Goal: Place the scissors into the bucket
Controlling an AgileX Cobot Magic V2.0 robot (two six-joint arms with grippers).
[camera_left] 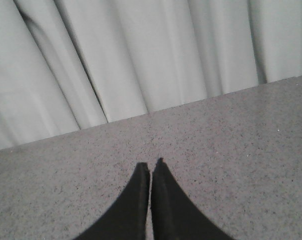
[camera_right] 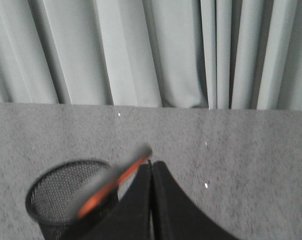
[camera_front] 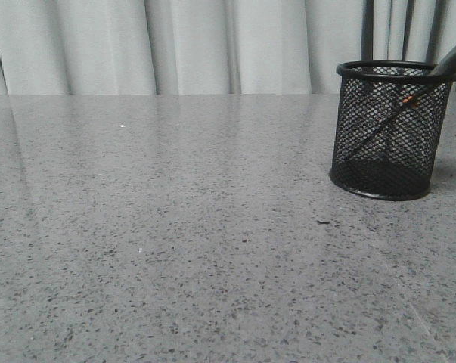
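Scissors: already inside the mesh bucket, blades down toward the base, handle end up and leaning over the right side of the rim; dark handle and orange lining show through the mesh.
Long axis: a diagonal, low at the bucket's left floor, high at its right rim.
Bucket: upright on the grey speckled bench, far right, in front of the pale curtain.
Right hand: fingers pressed together, nothing between them; the scissors' handle crosses just beside the tips, blurred, and I cannot tell whether it touches them.
Left hand: closed and empty, over bare bench, well apart from the bucket.
Nearer arm: the right, with the bucket near its fingertips.
Which way: from the right hand the scissors lie toward the bucket, slanting down into it.
Judgement: the placing looks done; what remains is probably to draw the right hand clear without catching the raised handle and tipping the light bucket.
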